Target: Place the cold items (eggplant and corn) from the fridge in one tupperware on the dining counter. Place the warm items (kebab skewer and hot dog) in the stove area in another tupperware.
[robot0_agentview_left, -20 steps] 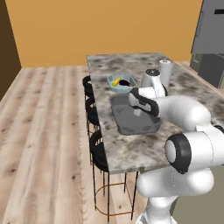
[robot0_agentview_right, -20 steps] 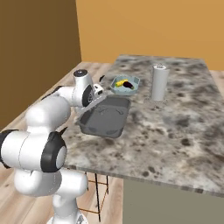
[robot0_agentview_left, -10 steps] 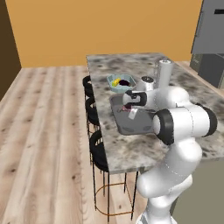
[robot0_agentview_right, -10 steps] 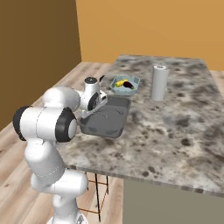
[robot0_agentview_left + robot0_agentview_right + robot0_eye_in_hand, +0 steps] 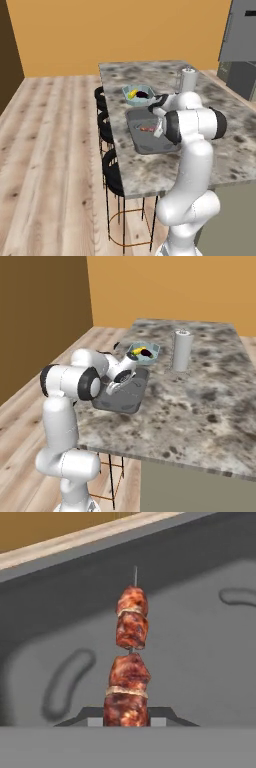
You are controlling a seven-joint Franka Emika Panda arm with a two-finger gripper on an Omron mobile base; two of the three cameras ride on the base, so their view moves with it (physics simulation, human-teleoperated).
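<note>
The gripper (image 5: 127, 714) is clenched on the kebab skewer (image 5: 130, 672), whose long axis runs across the gripper, just above the floor of the dark tupperware (image 5: 150, 142) near the dining counter's (image 5: 220, 135) stool-side edge.

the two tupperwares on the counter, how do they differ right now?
The light blue tupperware is small, bowl-like and sits farther along the counter; the dark grey tupperware is larger, flatter, rectangular and nearer the robot. The blue one holds a yellow item and a dark item; over the grey one the claw is shut on the kebab skewer. Both are open-topped.
</note>
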